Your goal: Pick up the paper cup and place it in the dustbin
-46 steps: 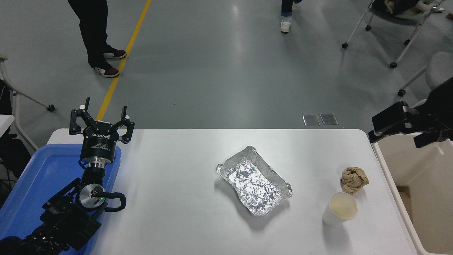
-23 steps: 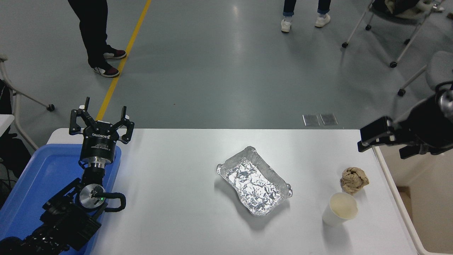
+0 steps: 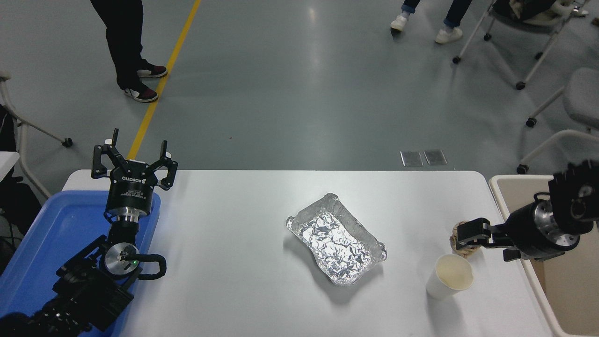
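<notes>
The white paper cup (image 3: 449, 276) stands upright near the table's front right, its cream inside showing. The beige dustbin (image 3: 538, 295) stands off the table's right edge. My right gripper (image 3: 468, 234) reaches in from the right, well above the table just behind the cup, in front of the crumpled brown paper ball (image 3: 462, 253) and hiding most of it. It is seen side-on, and it is open. It does not touch the cup. My left gripper (image 3: 135, 154) is parked at the lower left, open and empty.
A crinkled foil tray (image 3: 336, 238) lies mid-table, left of the cup. A blue plastic tray (image 3: 61, 229) sits under the left arm. People's legs and wheeled chairs are on the floor beyond the table.
My right arm has come down from above the dustbin's far corner and moved left towards the brown paper ball, just behind the cup. The cup has not moved. A person at the top walked right.
</notes>
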You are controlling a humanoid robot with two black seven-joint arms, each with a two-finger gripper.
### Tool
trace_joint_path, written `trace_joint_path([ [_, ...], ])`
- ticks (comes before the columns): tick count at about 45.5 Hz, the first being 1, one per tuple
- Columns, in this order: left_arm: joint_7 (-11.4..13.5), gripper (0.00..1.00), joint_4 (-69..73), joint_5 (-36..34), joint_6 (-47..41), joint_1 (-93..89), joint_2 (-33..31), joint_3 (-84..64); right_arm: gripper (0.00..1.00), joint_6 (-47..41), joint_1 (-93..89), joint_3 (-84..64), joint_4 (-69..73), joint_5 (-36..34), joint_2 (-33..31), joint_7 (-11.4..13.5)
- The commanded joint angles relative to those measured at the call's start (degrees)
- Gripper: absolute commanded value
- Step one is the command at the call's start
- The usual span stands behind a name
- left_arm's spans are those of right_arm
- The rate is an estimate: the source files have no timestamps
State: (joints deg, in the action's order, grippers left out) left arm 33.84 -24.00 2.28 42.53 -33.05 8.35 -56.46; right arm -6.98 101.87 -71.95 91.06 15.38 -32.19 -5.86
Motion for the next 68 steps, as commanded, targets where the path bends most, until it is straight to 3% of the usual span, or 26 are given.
trace_joint_path([
  [1,0.0,0.99,0.0,0.01,0.01,0.0,0.0,0.03,1.0,3.38,-10.29,4.36,-4.49,0.0,-0.07,0.15],
  [30,0.0,0.99,0.0,0.01,0.01,0.0,0.0,-0.06,0.97,8.91,-24.61,11.91,-17.4,0.8,0.55,0.15],
  [35,0.0,0.99,0.0,0.01,0.01,0.0,0.0,0.03,0.81,8.92,-25.05,12.54,-17.14,0.53,0.55,0.15],
  [39,0.0,0.99,0.0,0.01,0.01,0.0,0.0,0.03,0.62,8.92,-25.58,12.63,-16.79,0.71,0.9,0.15],
  [43,0.0,0.99,0.0,0.01,0.01,0.0,0.0,0.03,0.29,8.57,-25.76,12.72,-16.35,0.8,1.43,0.32],
  [45,0.0,0.99,0.0,0.01,0.01,0.0,0.0,0.03,0.05,8.04,-25.76,12.54,-16.18,0.71,1.43,0.5],
  [46,0.0,0.99,0.0,0.01,0.01,0.0,0.0,-0.06,0.0,7.95,-25.76,12.45,-16.18,0.71,1.43,0.59],
  [68,0.0,0.99,0.0,0.01,0.01,0.0,0.0,-0.06,0.0,7.86,-19.35,9.64,-8.98,2.64,-3.23,0.68],
])
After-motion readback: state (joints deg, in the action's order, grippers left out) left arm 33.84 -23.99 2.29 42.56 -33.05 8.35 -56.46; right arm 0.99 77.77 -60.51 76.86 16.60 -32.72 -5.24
